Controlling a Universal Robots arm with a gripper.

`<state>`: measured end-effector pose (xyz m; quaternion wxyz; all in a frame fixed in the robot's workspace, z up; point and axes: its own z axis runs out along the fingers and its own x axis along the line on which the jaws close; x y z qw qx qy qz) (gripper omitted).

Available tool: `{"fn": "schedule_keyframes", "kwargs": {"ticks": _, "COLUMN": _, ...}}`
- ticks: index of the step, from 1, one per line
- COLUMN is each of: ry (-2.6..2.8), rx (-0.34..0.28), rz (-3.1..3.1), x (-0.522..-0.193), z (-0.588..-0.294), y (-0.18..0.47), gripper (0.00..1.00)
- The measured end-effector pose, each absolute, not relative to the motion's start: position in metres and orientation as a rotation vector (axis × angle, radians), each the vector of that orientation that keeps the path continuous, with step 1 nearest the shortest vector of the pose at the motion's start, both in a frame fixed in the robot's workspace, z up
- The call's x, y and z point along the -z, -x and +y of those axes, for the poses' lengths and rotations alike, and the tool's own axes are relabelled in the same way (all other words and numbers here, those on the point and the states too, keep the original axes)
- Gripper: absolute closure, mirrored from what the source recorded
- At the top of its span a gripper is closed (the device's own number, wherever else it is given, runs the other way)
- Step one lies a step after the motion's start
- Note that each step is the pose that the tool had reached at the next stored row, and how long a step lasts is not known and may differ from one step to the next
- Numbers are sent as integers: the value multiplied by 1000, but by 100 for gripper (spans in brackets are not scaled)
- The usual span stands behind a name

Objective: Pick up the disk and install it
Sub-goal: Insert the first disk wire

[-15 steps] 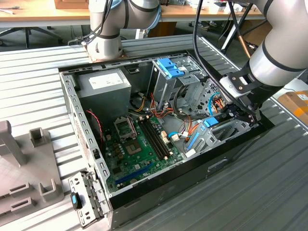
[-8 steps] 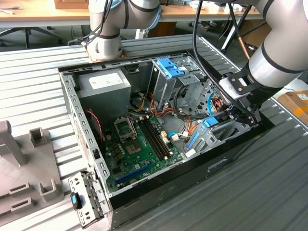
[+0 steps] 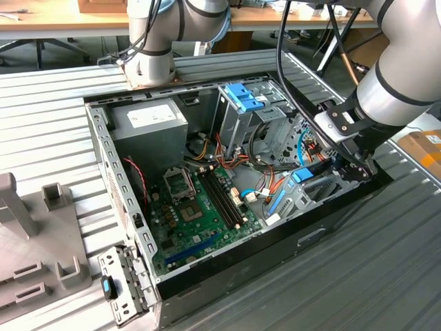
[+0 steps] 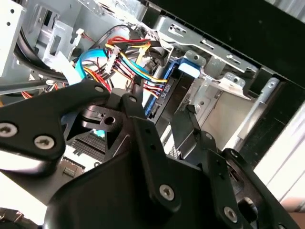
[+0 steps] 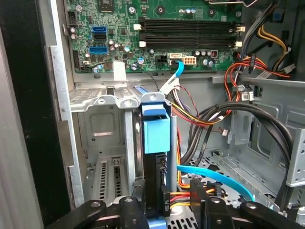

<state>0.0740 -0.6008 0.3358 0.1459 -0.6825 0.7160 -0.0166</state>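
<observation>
Across the exterior view from its left: a grey fixture (image 3: 31, 234) lies on the ribbed surface (image 3: 331, 289) at about 9 o'clock, then the open case (image 3: 124, 207) with its grey box (image 3: 148, 127) at 11 o'clock, the green board (image 3: 203, 214) near the centre, and the tall cage with its blue clip (image 3: 242, 96) at 12 o'clock. At about 3 o'clock the gripper (image 3: 337, 162) reaches into the case's corner, where the disk (image 3: 306, 176) shows as a blue tab among the grey bay metal. In the first wrist view the disk (image 5: 156, 157) stands on edge in the bay (image 5: 102, 138), blue tab toward the board (image 5: 157, 28), black body running back to the gripper (image 5: 162, 210), whose black fingers (image 5: 128, 210) sit on either side of its rear end; it is part open, not closed on the disk. Coloured cables (image 5: 200, 114) and a pale blue ribbon cable (image 5: 214, 176) lie just beside it. The second wrist view shows the disk (image 4: 183, 71) edge-on beside the wire bundle (image 4: 126, 55), behind the gripper (image 4: 157, 143). I judge the disk stiff, fairly heavy for its size, and sensitive to knocks; its flat faces are smooth, so the firm hold is across the blue rails, kept square to the bay so they do not bind.
</observation>
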Motion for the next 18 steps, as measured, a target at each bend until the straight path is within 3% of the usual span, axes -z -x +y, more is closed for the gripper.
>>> {"fn": "schedule_keyframes", "kwargs": {"ticks": 5, "ry": 1965, "rx": 48, "rz": 2062, "x": -362, "z": -600, "y": -74, "gripper": 49}}
{"fn": "schedule_keyframes", "kwargs": {"ticks": 14, "ry": 2011, "rx": 72, "rz": 2102, "x": -364, "z": -596, "y": -74, "gripper": 49}}
{"fn": "schedule_keyframes", "kwargs": {"ticks": 18, "ry": 2033, "rx": 49, "rz": 2127, "x": -364, "z": -589, "y": -74, "gripper": 49}}
